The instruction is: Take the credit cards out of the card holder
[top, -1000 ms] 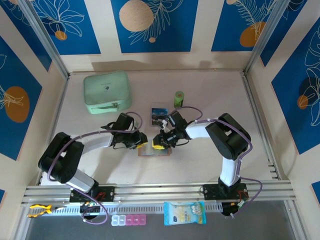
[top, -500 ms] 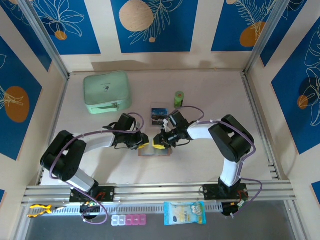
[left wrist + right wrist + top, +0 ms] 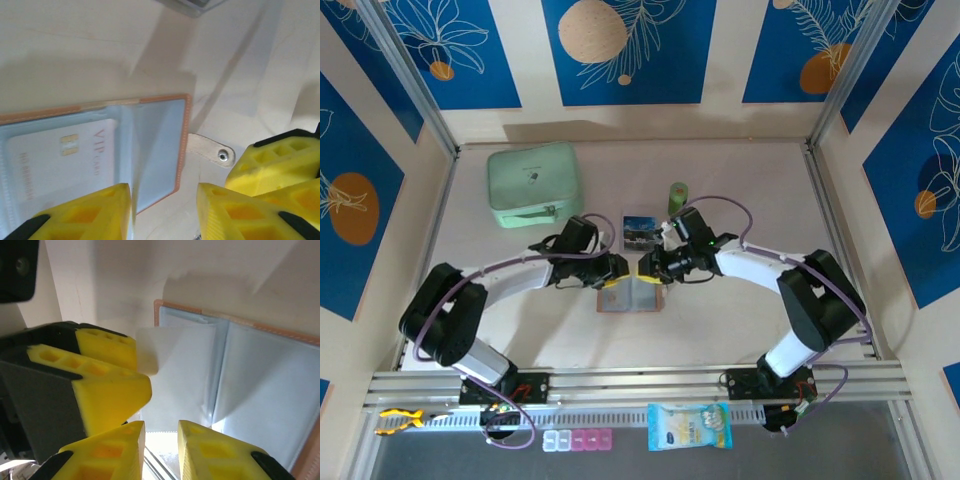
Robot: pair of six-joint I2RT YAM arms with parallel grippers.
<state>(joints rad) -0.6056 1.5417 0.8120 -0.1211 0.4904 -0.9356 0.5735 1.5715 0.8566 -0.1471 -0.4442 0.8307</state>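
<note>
Since 0.5 s ago my right arm (image 3: 760, 268) has stretched flatter. The card holder (image 3: 632, 296) lies open on the surface (image 3: 720, 330), 1 credit card (image 3: 55, 160) pocketed. Left gripper (image 3: 165, 210) jaws gape open; right gripper (image 3: 161, 442) jaws nearly meet, though I cannot tell whether they grip anything.

Top view: holder (image 3: 632, 296), far-left corner under left gripper (image 3: 614, 279); pocket contents too small to tell. Cylinder (image 3: 677, 193) beyond holder, lower part behind right arm (image 3: 760, 268). Loose card (image 3: 639, 228) beyond holder, print too small to read.

Left wrist: holder's left end cut by frame; near edge under left gripper's fingers (image 3: 85, 212). Pocket card (image 3: 55, 160), small lettering blurred. Grey object (image 3: 192, 4) beyond holder, cut by top edge, unidentifiable.

Right wrist: holder runs off right edge. Pale sheet (image 3: 175, 375) over holder's left pocket blurred; card or flap, unclear. Right gripper (image 3: 161, 427): gap glare-washed, grip unclear.
</note>
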